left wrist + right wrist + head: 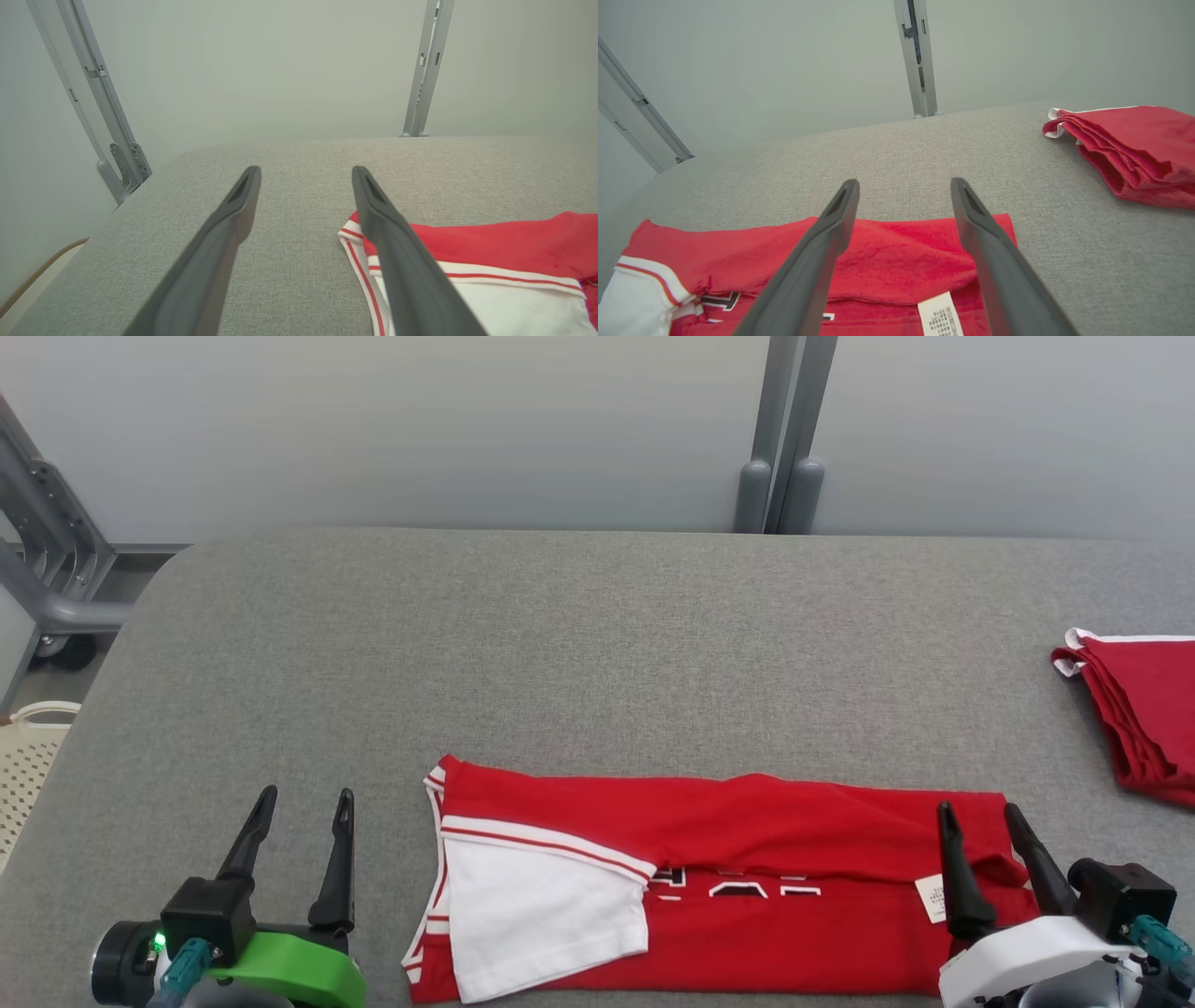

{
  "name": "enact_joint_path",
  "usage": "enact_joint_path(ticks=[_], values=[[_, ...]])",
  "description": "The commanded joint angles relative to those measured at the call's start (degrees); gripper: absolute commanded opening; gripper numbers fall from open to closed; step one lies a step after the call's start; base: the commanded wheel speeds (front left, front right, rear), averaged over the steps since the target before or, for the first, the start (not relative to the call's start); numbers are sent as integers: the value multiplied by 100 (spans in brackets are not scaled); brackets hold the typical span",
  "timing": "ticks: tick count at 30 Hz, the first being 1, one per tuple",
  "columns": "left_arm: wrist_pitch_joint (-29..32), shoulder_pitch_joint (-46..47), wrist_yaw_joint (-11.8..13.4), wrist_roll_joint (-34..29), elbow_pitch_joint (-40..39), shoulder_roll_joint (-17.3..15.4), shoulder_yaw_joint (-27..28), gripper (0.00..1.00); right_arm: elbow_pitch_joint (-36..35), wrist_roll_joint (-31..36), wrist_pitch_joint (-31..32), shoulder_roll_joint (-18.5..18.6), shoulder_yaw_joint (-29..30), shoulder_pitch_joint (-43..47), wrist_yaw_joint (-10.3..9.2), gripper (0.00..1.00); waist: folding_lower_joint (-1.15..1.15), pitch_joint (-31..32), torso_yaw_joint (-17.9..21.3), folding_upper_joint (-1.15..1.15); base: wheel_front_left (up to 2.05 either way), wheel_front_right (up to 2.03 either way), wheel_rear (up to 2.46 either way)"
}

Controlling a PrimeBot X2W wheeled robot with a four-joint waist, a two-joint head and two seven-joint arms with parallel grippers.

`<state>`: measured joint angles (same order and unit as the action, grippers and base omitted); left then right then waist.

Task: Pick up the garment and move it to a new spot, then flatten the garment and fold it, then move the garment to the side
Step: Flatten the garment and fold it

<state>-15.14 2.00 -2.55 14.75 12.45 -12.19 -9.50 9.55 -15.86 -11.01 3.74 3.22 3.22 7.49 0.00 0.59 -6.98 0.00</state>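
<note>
The garment [747, 821] is a red shirt with a white sleeve, folded lengthwise into a long strip near the front edge of the grey table [579, 635]. It also lies under my right fingers [901, 261] and at the lower right of the left wrist view [504, 242]. My left gripper [303, 798] stands open over bare table, just left of the garment's sleeve end. My right gripper [980, 812] is open above the garment's right end, near a white care label [932, 898]. Nothing is between either pair of fingers.
A second red folded garment [1144, 709] lies at the table's right edge. A pale perforated basket [28, 756] sits off the table's left side, beside a grey metal frame [47, 560]. A grey post [784, 439] stands behind the table against the wall.
</note>
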Motion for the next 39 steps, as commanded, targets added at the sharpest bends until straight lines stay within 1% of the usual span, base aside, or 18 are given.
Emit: enact_joint_path(ticks=[1,10,16,22,26,29,30,31,34,39], values=[[-3,-14,-55,-40,53,11,42,100,58,98,-43,-7,-24,15,-1,100,0,11,21,0,0,0,0],[-3,-33,-211,-219,153,183,274,100,171,187,-66,12,-130,-93,-1,100,0,-47,32,0,0,0,0],[-3,-49,-303,-310,179,293,360,100,168,70,-76,-6,-88,-142,-1,100,0,-105,27,0,0,0,0],[-3,-18,-341,-385,158,365,420,100,154,38,-10,-5,-6,-148,-1,100,0,-173,12,0,0,0,0],[-3,5,-376,-425,126,433,484,100,125,115,187,48,181,-136,-1,100,0,-278,-2,0,0,0,0],[-3,26,-359,-393,33,497,659,100,116,93,421,62,385,-113,-1,100,0,-378,-25,0,0,0,0],[-3,37,-363,-394,-7,510,707,100,121,149,514,84,452,-93,-1,100,0,-418,-36,0,0,0,0],[-3,65,-378,-417,-67,519,804,100,136,260,642,88,653,-67,-1,100,0,-506,-59,0,0,0,0],[-3,98,-395,-443,-143,528,910,100,233,558,854,88,860,-44,-1,100,0,-610,-87,0,0,0,0],[-3,163,-427,-519,-248,581,1013,100,503,704,1066,-5,1112,-118,-1,100,0,-771,-158,0,0,0,0]])
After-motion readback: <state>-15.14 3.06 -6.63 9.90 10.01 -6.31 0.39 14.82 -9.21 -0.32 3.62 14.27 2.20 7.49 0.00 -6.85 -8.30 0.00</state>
